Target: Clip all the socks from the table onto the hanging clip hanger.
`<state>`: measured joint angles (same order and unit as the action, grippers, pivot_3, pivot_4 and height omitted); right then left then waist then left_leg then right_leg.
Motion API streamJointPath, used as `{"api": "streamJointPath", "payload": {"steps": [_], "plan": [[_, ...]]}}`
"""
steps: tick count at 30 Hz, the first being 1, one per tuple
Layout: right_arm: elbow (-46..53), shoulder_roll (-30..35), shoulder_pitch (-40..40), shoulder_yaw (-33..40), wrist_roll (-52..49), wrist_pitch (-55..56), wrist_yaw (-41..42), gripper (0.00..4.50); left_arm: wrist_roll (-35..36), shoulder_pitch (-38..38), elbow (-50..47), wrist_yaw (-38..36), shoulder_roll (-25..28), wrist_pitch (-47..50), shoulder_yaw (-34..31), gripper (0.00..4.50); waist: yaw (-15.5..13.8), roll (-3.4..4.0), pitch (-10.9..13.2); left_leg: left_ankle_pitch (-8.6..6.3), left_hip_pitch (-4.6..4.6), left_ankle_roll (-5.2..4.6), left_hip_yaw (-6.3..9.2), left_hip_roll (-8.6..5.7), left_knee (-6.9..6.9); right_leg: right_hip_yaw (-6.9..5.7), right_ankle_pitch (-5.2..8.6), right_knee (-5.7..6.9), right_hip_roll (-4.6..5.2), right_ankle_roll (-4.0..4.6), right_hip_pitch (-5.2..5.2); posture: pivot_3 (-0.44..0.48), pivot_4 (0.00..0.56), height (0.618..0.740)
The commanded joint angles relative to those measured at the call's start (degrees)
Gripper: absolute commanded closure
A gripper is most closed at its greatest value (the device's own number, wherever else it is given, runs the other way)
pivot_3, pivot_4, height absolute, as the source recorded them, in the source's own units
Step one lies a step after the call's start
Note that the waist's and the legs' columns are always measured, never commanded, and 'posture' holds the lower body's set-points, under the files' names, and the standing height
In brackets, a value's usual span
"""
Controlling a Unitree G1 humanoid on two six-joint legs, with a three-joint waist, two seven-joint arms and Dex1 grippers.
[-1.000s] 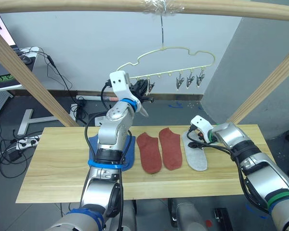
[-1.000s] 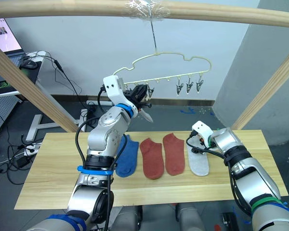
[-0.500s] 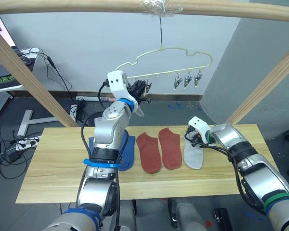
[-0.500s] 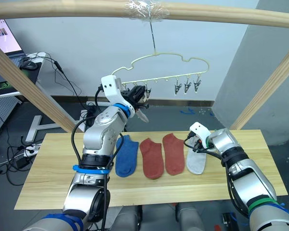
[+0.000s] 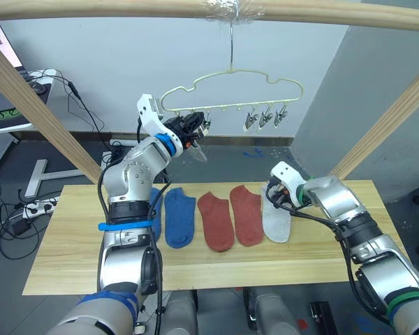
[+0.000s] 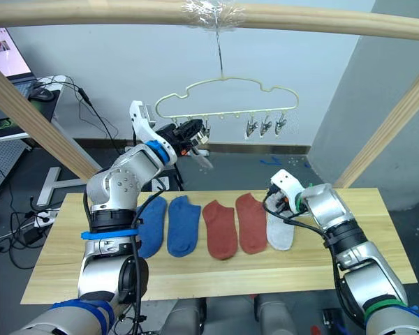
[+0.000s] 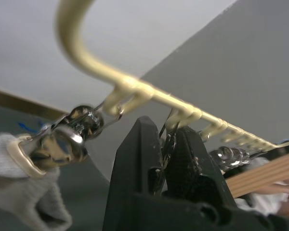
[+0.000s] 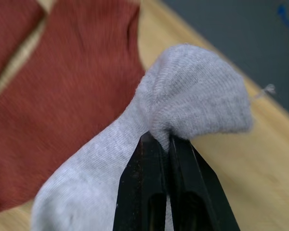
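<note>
One grey sock (image 6: 202, 159) already hangs from a clip at the left end of the hanger (image 6: 223, 101), which swings from the pole above the desk's far edge. That looks like one of six done.

Five socks are left on the desk (image 6: 56, 272), lying in a row across its middle: two blue socks (image 6: 169, 225) toward the left end, two red socks (image 6: 236, 225) in the centre, and a second grey sock (image 6: 279, 230) to their right.

The left jaws (image 7: 162, 159) are up at the hanger, closed on a clip (image 5: 195, 127) next to the hung sock; judging by that, they are squeezing it open for the next sock. The right jaws (image 8: 156, 144) are closed on the cuff of the grey sock on the desk, and that end is bunched and lifted while the rest lies flat beside the red pair. Three more clips (image 6: 265, 126) hang free further along the bar.

No containers are in play.
</note>
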<state>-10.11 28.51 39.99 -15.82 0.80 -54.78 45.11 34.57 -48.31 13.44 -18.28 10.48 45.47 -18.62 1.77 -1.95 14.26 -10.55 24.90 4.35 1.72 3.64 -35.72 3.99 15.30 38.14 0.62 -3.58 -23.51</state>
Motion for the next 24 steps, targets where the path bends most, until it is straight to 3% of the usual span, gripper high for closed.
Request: {"api": "streamJointPath", "payload": {"steps": [1,5,9,18,24], "plan": [[11.2,0.9,-1.0,5.0,-5.0,-7.1,0.9,4.49,3.5,-1.8,-1.1,-1.1,1.0,2.3,-1.4,4.27,0.0,0.00,0.0,0.00,0.00,0.00,0.01,0.00,0.00,-0.01,0.00,0.00,0.00,0.00,0.00,-0.006,0.161,0.740],[20.7,0.1,-1.1,11.3,-11.4,-16.0,0.5,4.49,5.5,-1.9,-1.1,-0.5,1.1,3.8,-2.2,4.27,0.0,0.01,0.0,0.00,0.00,0.01,0.01,-0.01,-0.02,-0.01,0.00,0.03,0.00,0.01,0.00,-0.009,0.153,0.740],[24.4,-6.0,1.8,18.7,-18.4,-24.3,-1.2,4.49,8.6,-2.4,-0.6,0.9,1.1,6.8,-4.4,4.27,0.1,-0.01,-0.1,0.00,-0.01,0.01,0.02,0.00,-0.07,-0.01,-0.01,0.13,0.00,0.01,0.00,-0.011,0.149,0.740],[19.4,-19.9,8.8,26.2,-26.2,-27.4,-7.6,4.49,14.0,-4.1,1.4,4.5,1.4,13.0,-8.3,4.27,0.2,0.02,-0.1,0.02,-0.04,0.03,0.07,-0.02,-0.31,-0.02,-0.02,0.81,-0.01,0.04,-0.16,0.006,0.139,0.740],[14.7,-25.6,11.3,28.1,-28.7,-26.6,-11.8,4.49,16.2,-3.5,0.7,6.7,1.3,15.4,-9.3,4.27,0.1,0.02,-0.1,0.03,-0.03,0.03,0.09,-0.02,-0.30,-0.04,-0.03,0.82,-0.01,0.06,-0.19,0.027,0.141,0.740]]}}
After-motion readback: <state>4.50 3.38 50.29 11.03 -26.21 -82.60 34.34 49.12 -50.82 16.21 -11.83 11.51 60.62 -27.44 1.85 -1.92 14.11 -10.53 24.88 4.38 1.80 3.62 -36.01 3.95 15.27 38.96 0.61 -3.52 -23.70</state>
